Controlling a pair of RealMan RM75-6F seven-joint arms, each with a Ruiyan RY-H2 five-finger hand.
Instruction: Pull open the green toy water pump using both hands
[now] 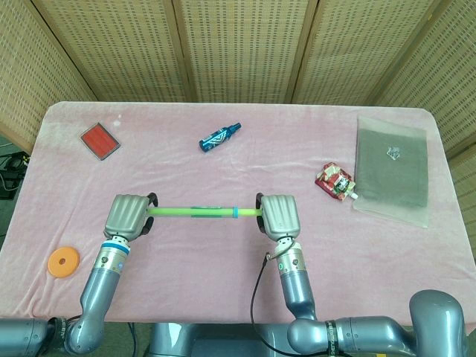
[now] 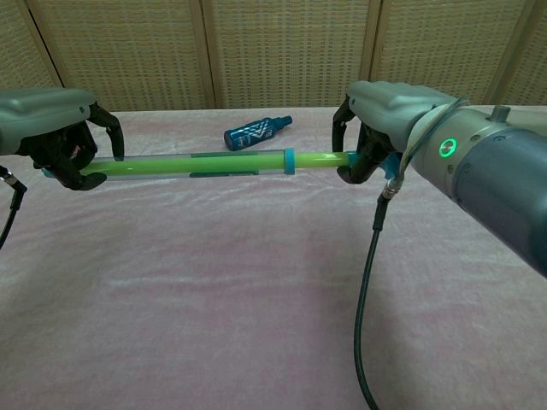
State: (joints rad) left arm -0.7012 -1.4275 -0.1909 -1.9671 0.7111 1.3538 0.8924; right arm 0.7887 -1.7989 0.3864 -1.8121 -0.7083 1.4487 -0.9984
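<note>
Bare tabletop [image 1: 201, 260] lies open at 6 o'clock of the pump [image 1: 201, 212]; a blue bottle [image 1: 220, 137] stands at 12.

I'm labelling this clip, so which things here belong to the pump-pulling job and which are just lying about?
Job:
green toy water pump
left hand, gripping one end
right hand, gripping the other end

Lying about:
blue spray bottle
red pad
orange ring
red snack pouch
grey bag
</note>
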